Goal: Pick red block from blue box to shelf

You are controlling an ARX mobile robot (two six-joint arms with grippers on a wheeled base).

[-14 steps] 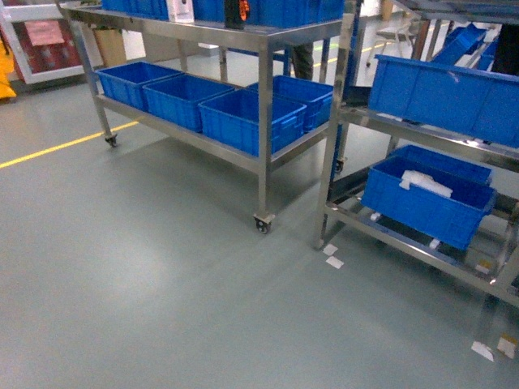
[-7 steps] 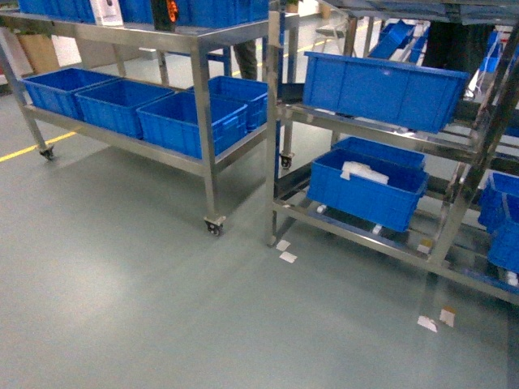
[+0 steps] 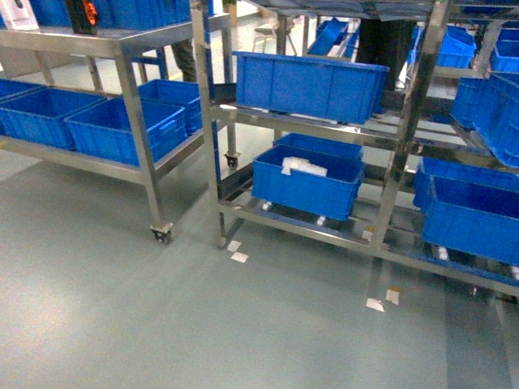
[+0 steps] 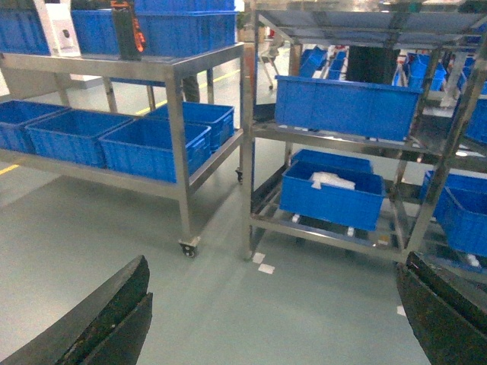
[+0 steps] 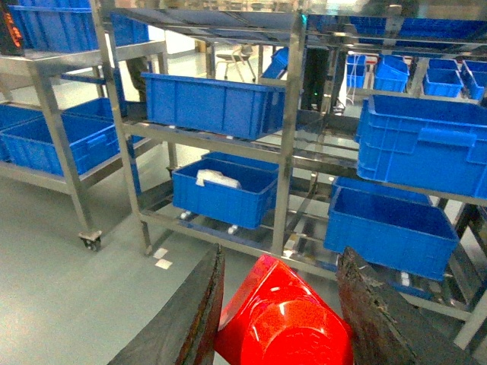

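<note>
Right wrist view shows the right gripper (image 5: 278, 304) clamped on the red block (image 5: 283, 319), its glossy face caught between the two dark fingers (image 5: 190, 319). Ahead stands the shelf (image 5: 293, 144), its tiers carrying bright blue crates (image 5: 213, 103), one lower crate seemingly holding a white bundle (image 5: 215, 179). On the left wrist view, the left gripper (image 4: 274, 319) hangs with its jaws spread wide over the grey floor (image 4: 91, 236).

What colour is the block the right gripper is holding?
Glossy red block, best seen in the right wrist view.
</note>
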